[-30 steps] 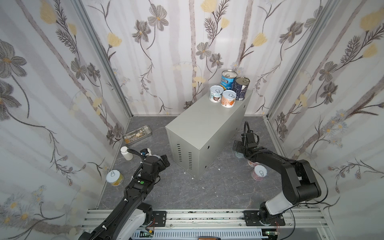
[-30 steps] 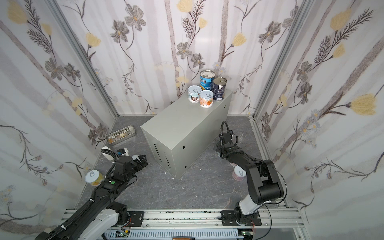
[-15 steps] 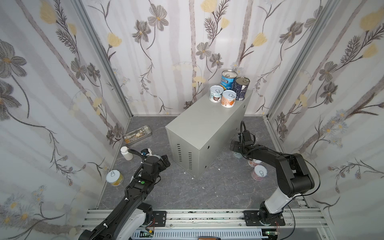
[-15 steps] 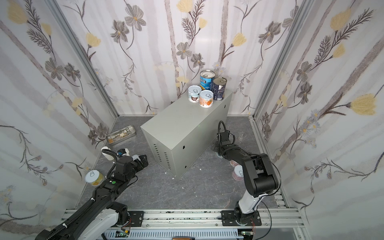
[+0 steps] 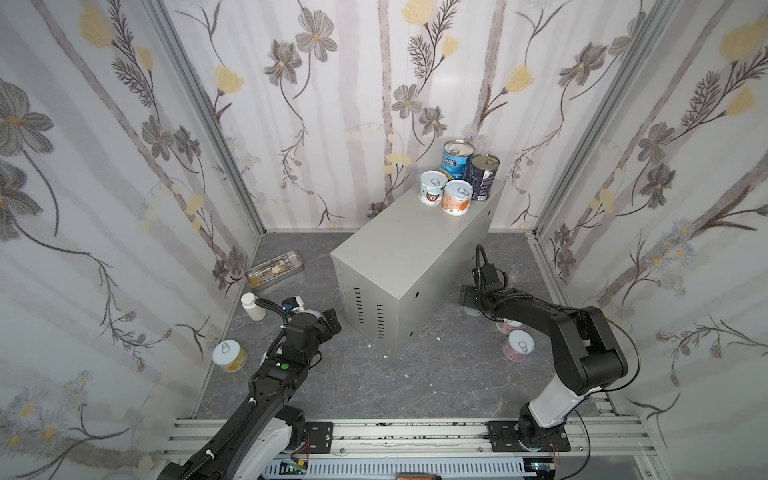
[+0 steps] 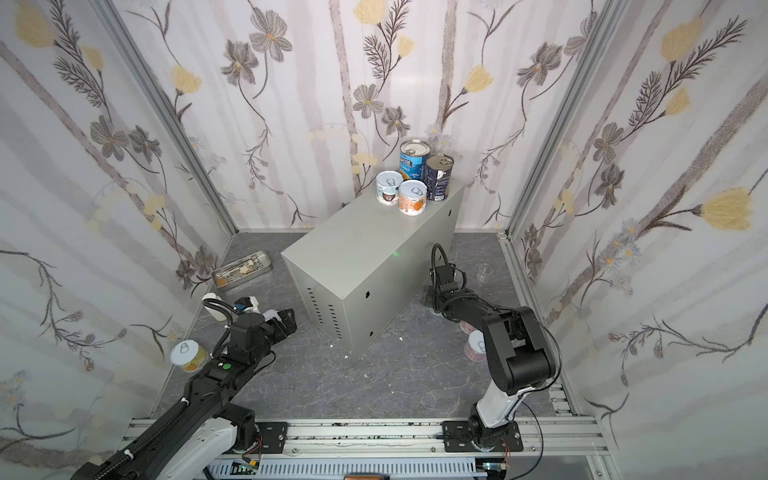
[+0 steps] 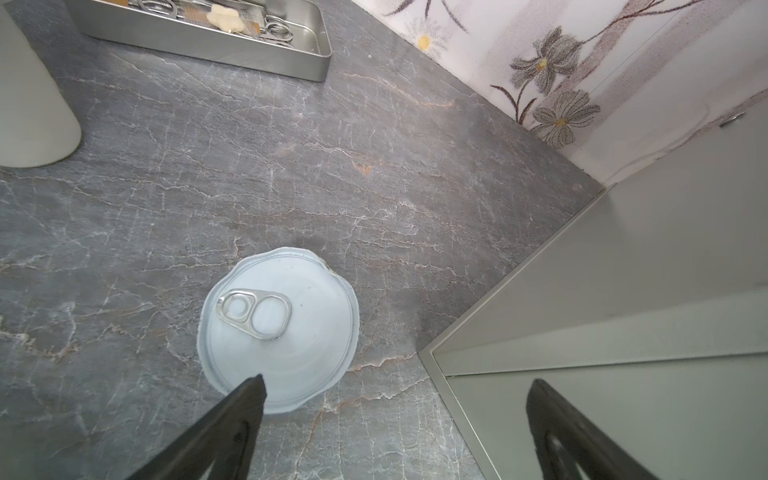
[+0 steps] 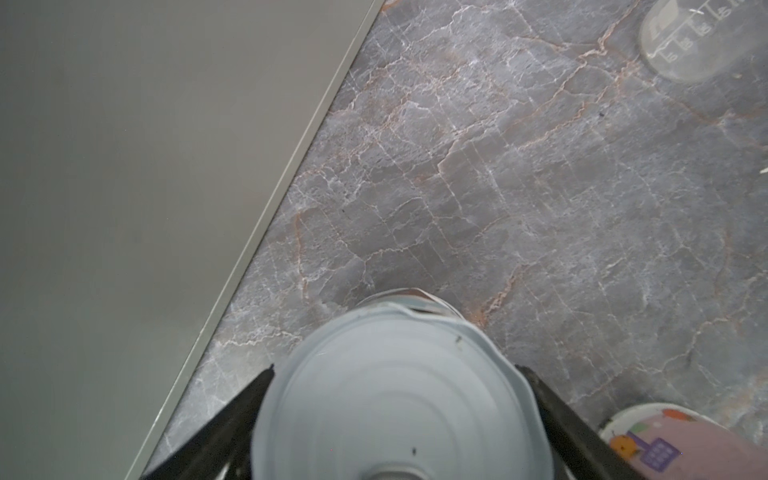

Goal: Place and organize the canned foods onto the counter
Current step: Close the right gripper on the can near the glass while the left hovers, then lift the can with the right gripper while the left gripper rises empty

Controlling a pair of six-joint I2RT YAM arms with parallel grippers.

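Our right gripper point(image 8: 395, 369) is closing around a pale-lidded can point(image 8: 399, 411) beside the counter point(image 8: 145, 166); our left gripper point(image 7: 397, 380) gapes wide, open floor point(image 7: 374, 166) beyond.

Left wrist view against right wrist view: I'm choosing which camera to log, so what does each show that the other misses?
Only the left wrist view: the metal tray, the white bottle, and a lone can by one tip of the wide-apart left fingers. Only the right wrist view: the clear glass, a pink-labelled can, and a pale-lidded can between the right fingers; contact is unclear. Both: the grey counter wall and the marbled floor.
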